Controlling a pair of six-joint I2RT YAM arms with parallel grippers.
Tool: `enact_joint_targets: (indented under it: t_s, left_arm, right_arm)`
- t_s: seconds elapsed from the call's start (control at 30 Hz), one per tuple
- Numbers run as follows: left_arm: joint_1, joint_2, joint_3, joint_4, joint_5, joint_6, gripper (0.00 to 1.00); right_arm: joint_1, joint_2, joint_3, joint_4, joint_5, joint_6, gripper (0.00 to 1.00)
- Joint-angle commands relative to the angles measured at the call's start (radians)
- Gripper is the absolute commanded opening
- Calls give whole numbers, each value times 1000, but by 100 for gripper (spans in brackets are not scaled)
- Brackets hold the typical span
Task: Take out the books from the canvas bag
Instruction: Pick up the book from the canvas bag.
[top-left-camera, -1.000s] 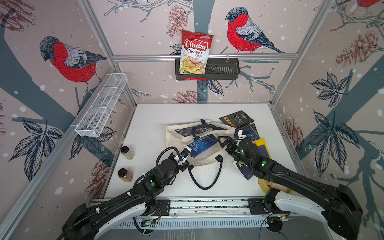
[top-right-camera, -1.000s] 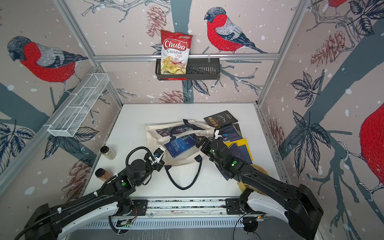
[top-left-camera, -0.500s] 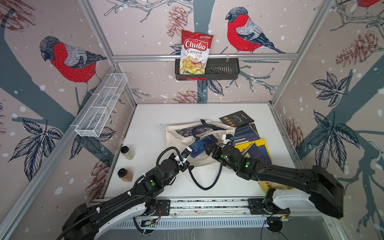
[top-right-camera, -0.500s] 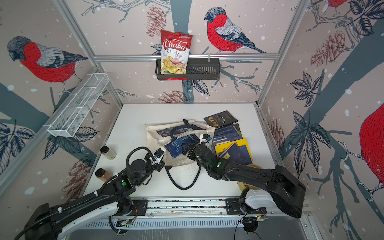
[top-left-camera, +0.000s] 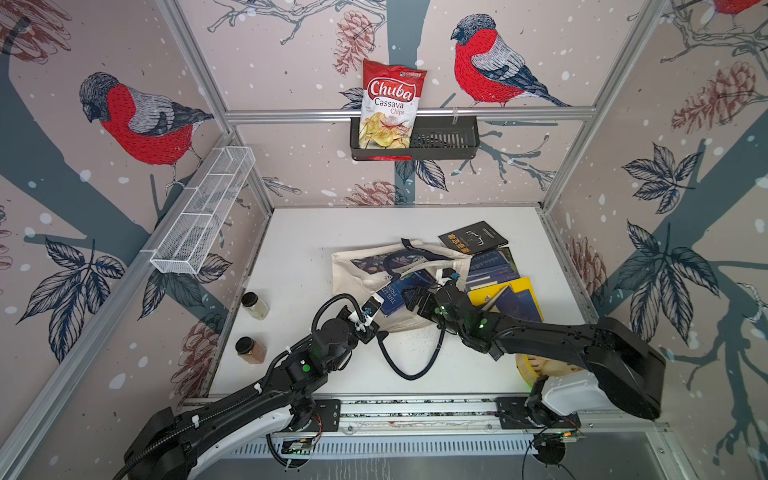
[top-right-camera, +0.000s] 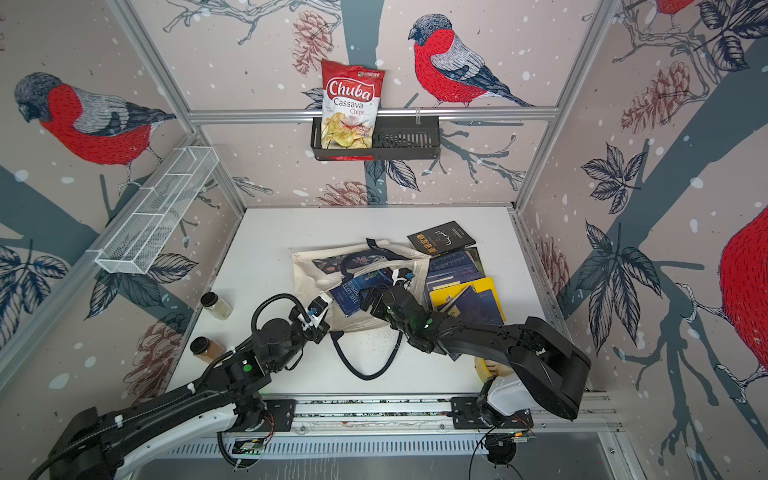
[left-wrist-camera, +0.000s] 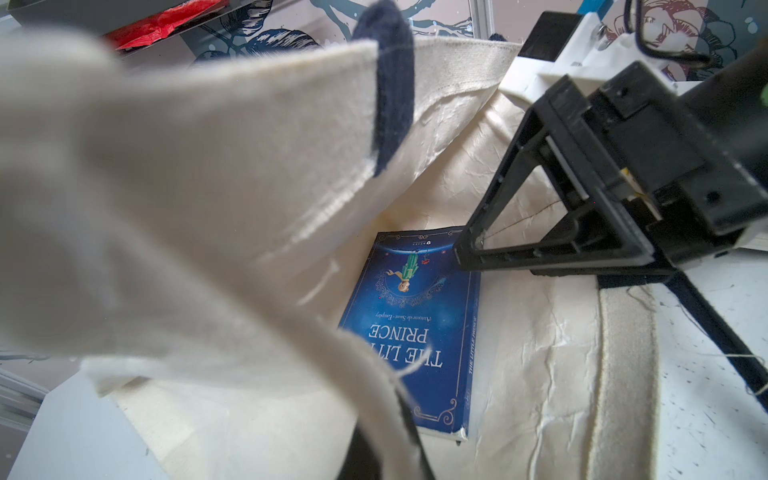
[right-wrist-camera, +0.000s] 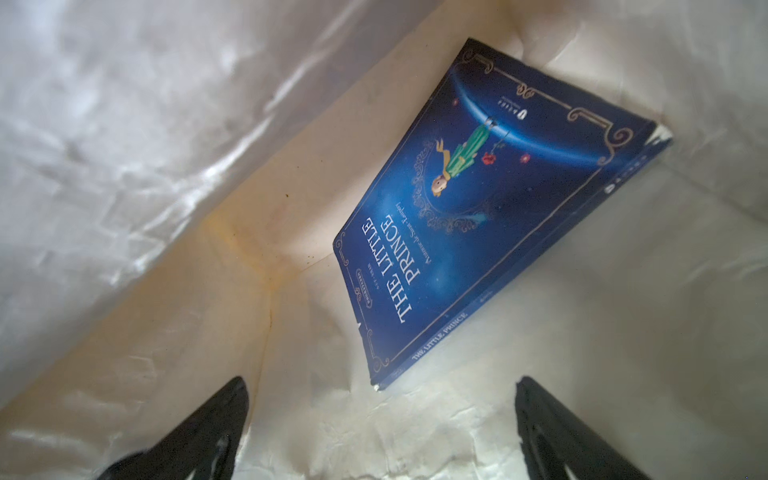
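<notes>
The cream canvas bag (top-left-camera: 357, 270) (top-right-camera: 309, 276) lies on its side with its mouth toward me. My left gripper (top-left-camera: 371, 308) (top-right-camera: 321, 311) is shut on the bag's upper rim (left-wrist-camera: 249, 174) and holds it up. Inside lies a blue book, "The Little Prince" (left-wrist-camera: 419, 332) (right-wrist-camera: 478, 216) (top-left-camera: 395, 293). My right gripper (top-left-camera: 417, 297) (top-right-camera: 372, 300) (right-wrist-camera: 382, 428) is open inside the mouth, just short of the book's near corner and not touching it. Other books (top-left-camera: 498, 282) lie in a pile on the table right of the bag, with a black book (top-left-camera: 473, 237) behind them.
The bag's navy strap (top-left-camera: 411, 365) loops over the table in front. Two spice jars (top-left-camera: 255, 305) (top-left-camera: 250, 350) stand at the left edge. A white wire basket (top-left-camera: 203, 216) hangs on the left wall, and a black shelf (top-left-camera: 444, 137) with a chips bag (top-left-camera: 390, 104) on the back wall.
My right gripper has moved left and down from over the right end of the bag into its mouth, still open. The left gripper has kept its hold on the rim.
</notes>
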Motion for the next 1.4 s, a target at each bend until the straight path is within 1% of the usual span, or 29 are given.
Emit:
enact_joint_targets:
  t_s: [0.0,0.13,0.33,0.57,0.8,0.9,1.0,1.1,1.2,1.27,1.37]
  left_arm:
    - [2,-2,4,47,18,0,0]
    - [2,-2,3,47,15,1,0]
    - [2,-1,3,48,19,1,0]
    - [2,4,3,47,25,-3,0]
    - [2,9,4,47,32,-5,0]
    - [2,12,2,48,37,-7,0]
    - [2,16,4,49,43,-9,0]
    - [2,17,3,48,53,-12,0]
    - [2,16,2,53,66,-11,0]
    - [2,19,1,53,68,-14,0]
    - [2,18,0,53,74,-14,0]
  right_arm:
    - [-3,6,7,24,-29,0,99]
    - [-6,21,5,15,-33,16,99]
    - [-30,79,11,15,-105,56,99]
    - [-56,150,34,-13,-134,116,99]
    - [-62,219,71,-18,-128,186,97]
    - [-48,255,68,44,-120,221,95]
    - [-27,281,72,74,-32,219,93]
    - [-28,299,55,144,25,225,91]
    - [-28,318,45,241,47,222,89]
    - [-37,336,53,271,57,222,86]
    - [-63,388,75,317,17,227,81]
